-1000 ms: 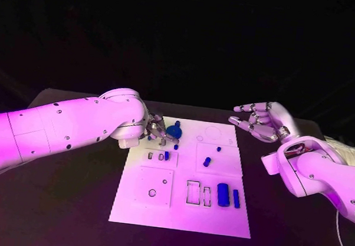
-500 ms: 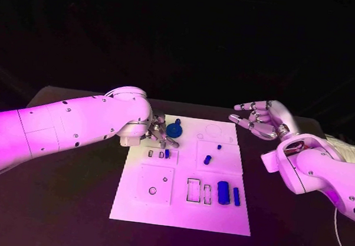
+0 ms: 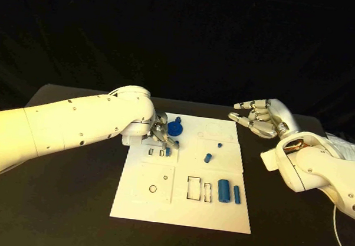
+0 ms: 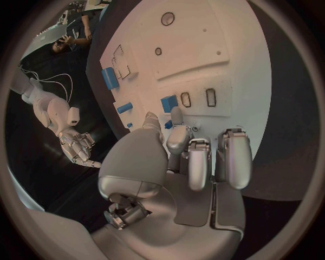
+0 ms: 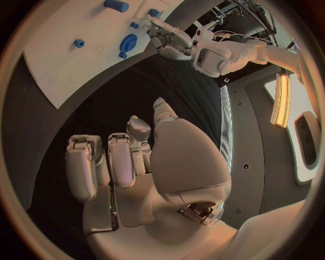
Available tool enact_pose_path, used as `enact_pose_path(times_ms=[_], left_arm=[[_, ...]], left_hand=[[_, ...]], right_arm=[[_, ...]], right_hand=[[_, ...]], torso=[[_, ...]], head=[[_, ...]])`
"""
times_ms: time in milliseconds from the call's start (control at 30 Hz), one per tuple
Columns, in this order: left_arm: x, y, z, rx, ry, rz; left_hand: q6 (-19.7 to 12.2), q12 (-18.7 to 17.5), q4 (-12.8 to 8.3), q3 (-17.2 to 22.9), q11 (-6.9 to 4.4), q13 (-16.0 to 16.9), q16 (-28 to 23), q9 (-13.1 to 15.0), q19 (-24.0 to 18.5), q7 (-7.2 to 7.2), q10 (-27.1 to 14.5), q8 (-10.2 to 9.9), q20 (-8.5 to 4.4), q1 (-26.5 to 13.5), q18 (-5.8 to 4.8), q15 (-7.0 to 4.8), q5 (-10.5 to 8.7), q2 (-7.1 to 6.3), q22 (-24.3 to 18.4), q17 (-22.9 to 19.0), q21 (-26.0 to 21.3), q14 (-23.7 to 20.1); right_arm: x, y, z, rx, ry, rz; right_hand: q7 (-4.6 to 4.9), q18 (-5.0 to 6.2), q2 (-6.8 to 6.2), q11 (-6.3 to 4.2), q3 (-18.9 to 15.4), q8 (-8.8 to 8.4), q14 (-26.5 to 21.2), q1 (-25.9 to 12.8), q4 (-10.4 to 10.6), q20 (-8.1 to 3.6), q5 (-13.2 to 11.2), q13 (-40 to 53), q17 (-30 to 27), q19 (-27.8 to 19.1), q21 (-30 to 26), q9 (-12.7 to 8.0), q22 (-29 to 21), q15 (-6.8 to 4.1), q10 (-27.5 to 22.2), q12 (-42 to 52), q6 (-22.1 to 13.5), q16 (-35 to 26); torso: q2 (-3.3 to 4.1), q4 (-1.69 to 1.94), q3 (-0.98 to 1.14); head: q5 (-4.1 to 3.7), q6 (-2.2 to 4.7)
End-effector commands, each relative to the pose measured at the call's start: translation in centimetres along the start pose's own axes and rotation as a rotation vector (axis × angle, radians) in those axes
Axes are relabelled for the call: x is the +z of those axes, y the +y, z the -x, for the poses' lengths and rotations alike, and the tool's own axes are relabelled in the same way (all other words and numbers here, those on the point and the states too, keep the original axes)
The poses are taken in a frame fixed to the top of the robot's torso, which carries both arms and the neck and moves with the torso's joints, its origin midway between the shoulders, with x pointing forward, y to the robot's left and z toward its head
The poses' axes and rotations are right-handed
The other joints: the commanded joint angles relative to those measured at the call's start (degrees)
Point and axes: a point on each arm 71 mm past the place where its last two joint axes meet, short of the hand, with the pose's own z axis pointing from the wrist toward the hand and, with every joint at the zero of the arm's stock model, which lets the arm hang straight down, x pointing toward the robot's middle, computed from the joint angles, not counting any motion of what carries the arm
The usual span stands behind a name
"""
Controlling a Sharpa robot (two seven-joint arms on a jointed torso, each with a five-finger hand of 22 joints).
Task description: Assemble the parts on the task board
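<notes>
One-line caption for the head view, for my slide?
Left robot hand works at blue parts on the white task board; right robot hand hovers beside it.

white task board (image 3: 181,209) on a black table (image 3: 67,200), dark outlined slots printed on the board. parts are blue: round knobbed piece (image 3: 174,128), small peg (image 3: 208,158), tiny stud (image 3: 220,144), thick cylinder (image 3: 223,192), thin bar (image 3: 237,194), small block (image 3: 166,152) by the left fingers. left hand (image 3: 159,134) silver, right hand (image 3: 259,120) silver, both arms white with small dark dots. backdrop black.
</notes>
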Motion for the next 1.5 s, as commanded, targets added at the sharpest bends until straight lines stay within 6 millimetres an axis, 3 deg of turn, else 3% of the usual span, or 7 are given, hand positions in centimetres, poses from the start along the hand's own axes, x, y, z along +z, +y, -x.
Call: enact_pose_path(times_ms=[33, 467, 1167, 1333, 1400, 1433, 1500], left_arm=[[0.03, -0.07, -0.21, 0.032, 0.033, 0.005], [0.14, -0.19, -0.36, 0.043, 0.048, 0.005], [0.45, -0.3, -0.56, 0.047, 0.065, 0.008], [0.46, -0.33, -0.59, 0.037, 0.068, 0.004], [0.44, -0.35, -0.65, 0.033, 0.074, 0.0], [0.41, -0.36, -0.69, 0.03, 0.079, -0.003], [0.37, -0.34, -0.75, 0.022, 0.084, -0.008]], left_hand=[[-0.41, 0.38, -0.02, -0.28, -0.16, 0.05, 0.17, 0.1, 0.93, 0.13, 0.26, 0.21, -0.03, 0.38, -0.65, -0.52, 0.2, 0.26, 4.2, 15.08, 0.3, 6.04], [-0.57, 0.54, -0.11, -0.28, -0.17, 0.28, 0.17, 0.53, 1.04, 0.11, 0.37, 0.42, -0.04, 0.99, -0.71, -0.52, 0.34, 0.52, 4.49, 15.08, 0.44, 6.04], [-1.58, 0.57, -1.24, 1.19, -0.2, 0.6, 0.17, 2.62, 1.09, 0.1, 0.36, 1.0, -0.06, 6.14, -0.75, -0.54, 1.09, 1.27, 4.93, 15.08, 0.54, 6.04], [-2.11, 0.4, -2.51, 3.25, -0.37, 0.53, 0.17, 3.06, 1.02, -0.09, 0.22, 0.76, -0.13, 9.29, -0.72, -0.67, 1.45, 2.22, 4.92, 15.08, 0.46, 6.04], [-2.75, 0.14, -4.42, 5.87, -0.67, 0.4, 0.17, 3.07, 0.99, -0.42, -0.02, 0.24, -0.3, 12.99, -0.7, -0.92, 1.9, 3.2, 4.93, 15.08, 0.42, 6.04], [-3.78, -0.42, -6.69, 8.79, -0.91, 0.06, 0.17, 2.81, 0.88, -0.59, -0.56, -0.65, -0.55, 17.04, -0.65, -1.2, 4.25, 3.55, 4.81, 15.08, 0.31, 6.04], [-4.52, -1.27, -8.02, 12.48, -0.56, -0.45, 0.17, 2.44, 0.81, 0.02, -1.2, -1.77, -0.68, 19.62, -0.66, -1.02, 6.91, 2.6, 4.8, 15.08, 0.24, 6.04]], right_arm=[[0.0, -0.01, -0.16, 0.003, 0.021, -0.004], [0.02, -0.04, -0.19, 0.004, 0.023, -0.006], [0.07, -0.01, -0.33, 0.004, 0.029, -0.007], [0.09, -0.01, -0.37, 0.004, 0.03, -0.007], [0.1, -0.01, -0.38, 0.005, 0.031, -0.007], [0.1, -0.01, -0.39, 0.005, 0.031, -0.007], [0.11, -0.02, -0.4, 0.005, 0.032, -0.007]], right_hand=[[0.03, 0.78, 0.43, 0.03, -0.36, -0.11, 2.97, 0.07, 0.03, -0.2, 0.17, -0.01, 1.71, 0.79, -0.36, -0.05, 7.07, -0.55, -0.39, -0.24, 0.13, -0.32], [0.03, 0.79, 0.48, 0.03, -0.4, -0.12, 2.97, 0.05, 0.03, -0.2, 0.1, -0.02, 1.7, 0.77, -0.38, -0.05, 7.03, -0.55, -0.38, -0.24, 0.13, -0.34], [0.03, 0.79, 0.57, 0.02, -0.42, -0.13, 2.97, 0.11, 0.0, -0.2, 0.08, -0.05, 1.71, 0.76, -0.4, -0.06, 7.02, -0.55, -0.38, -0.26, 0.14, -0.34], [0.03, 0.79, 0.57, 0.02, -0.42, -0.13, 2.97, 0.11, 0.0, -0.2, 0.08, -0.05, 1.71, 0.76, -0.4, -0.06, 7.02, -0.55, -0.38, -0.26, 0.14, -0.34], [0.03, 0.79, 0.57, 0.02, -0.42, -0.13, 2.97, 0.11, 0.0, -0.2, 0.08, -0.05, 1.71, 0.76, -0.4, -0.06, 7.02, -0.55, -0.38, -0.26, 0.14, -0.34], [0.03, 0.79, 0.57, 0.02, -0.42, -0.13, 2.97, 0.11, 0.0, -0.2, 0.08, -0.05, 1.71, 0.76, -0.4, -0.06, 7.02, -0.55, -0.38, -0.26, 0.14, -0.34], [0.02, 0.78, 0.69, 0.01, -0.43, -0.14, 2.99, 0.19, -0.05, -0.21, 0.16, 0.0, 1.74, 0.79, -0.38, -0.06, 7.06, -0.56, -0.31, -0.17, 0.15, -0.33]], torso=[[0.0, 0.02, 0.05], [0.06, 0.02, 0.03], [0.11, 0.05, 0.04], [0.1, 0.01, 0.07], [0.1, 0.0, 0.07], [0.11, 0.0, 0.07], [0.13, 0.01, 0.07]], head=[[0.03, -0.12], [-0.11, -0.35], [-0.29, -0.6], [-0.27, -0.7], [-0.27, -0.72], [-0.28, -0.73], [-0.27, -0.76]])
